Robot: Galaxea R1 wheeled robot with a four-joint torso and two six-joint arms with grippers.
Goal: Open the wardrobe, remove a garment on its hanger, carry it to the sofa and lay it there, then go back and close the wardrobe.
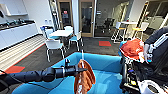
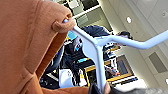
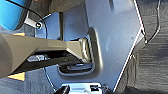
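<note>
Over the sofa (image 1: 105, 66), at about 6 o'clock in the head view, the left arm reaches in from 9 o'clock and ends at the left hand (image 1: 79, 69), which is clenched on the white hanger (image 1: 82, 60). The garment (image 1: 85, 78) hangs from that hanger above the blue seat, long axis near vertical, lower end toward 6 o'clock, hanger stem toward 12 o'clock. Fabric is bunched and folded. In the left wrist view the hanger (image 2: 100, 50) shows as a forked white bar, one end tucked into the rust-orange collar loop of the garment (image 2: 25, 45).

At 3 o'clock, just beside the sofa's arm, a person in dark clothing (image 1: 160, 42) stands by dark equipment with an orange-red bundle (image 1: 131, 48) on top; these crowd the sofa's right end.

Beyond the sofa back, toward 11 o'clock, a white surface (image 1: 61, 33) with white chairs (image 1: 53, 46) stands well apart on dark carpet. A kitchen counter (image 1: 15, 26) runs along the wall at 10 o'clock.

Right hand: state cannot be determined.
</note>
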